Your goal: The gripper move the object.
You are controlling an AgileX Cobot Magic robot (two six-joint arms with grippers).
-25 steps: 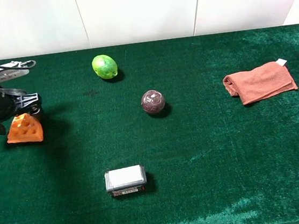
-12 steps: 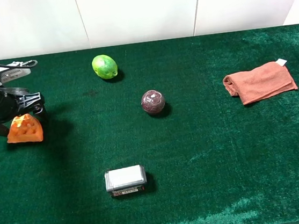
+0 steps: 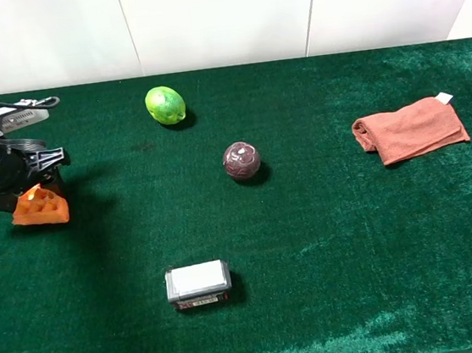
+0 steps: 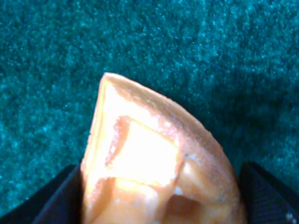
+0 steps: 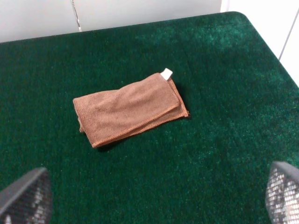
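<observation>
The toy waffle point(image 3: 40, 208), an orange wedge with a grid top, lies on the green cloth at the far left. My left gripper point(image 3: 34, 187) is down over its far part. In the left wrist view the waffle point(image 4: 154, 172) fills the gap between the two black fingers point(image 4: 56, 196), and both sides touch them. It still rests on the cloth. My right gripper point(image 5: 156, 198) is open and empty, with only its fingertips showing, above the cloth near the brown towel point(image 5: 128, 109).
A green lime point(image 3: 165, 104) lies at the back. A dark maroon ball point(image 3: 241, 160) sits mid-table. A small grey box point(image 3: 198, 283) lies near the front. The folded brown towel point(image 3: 408, 129) lies at the right. The table's left edge is close to the waffle.
My left gripper has come down over the waffle and now covers more of its top. The waffle has barely shifted. The right arm has not moved.
</observation>
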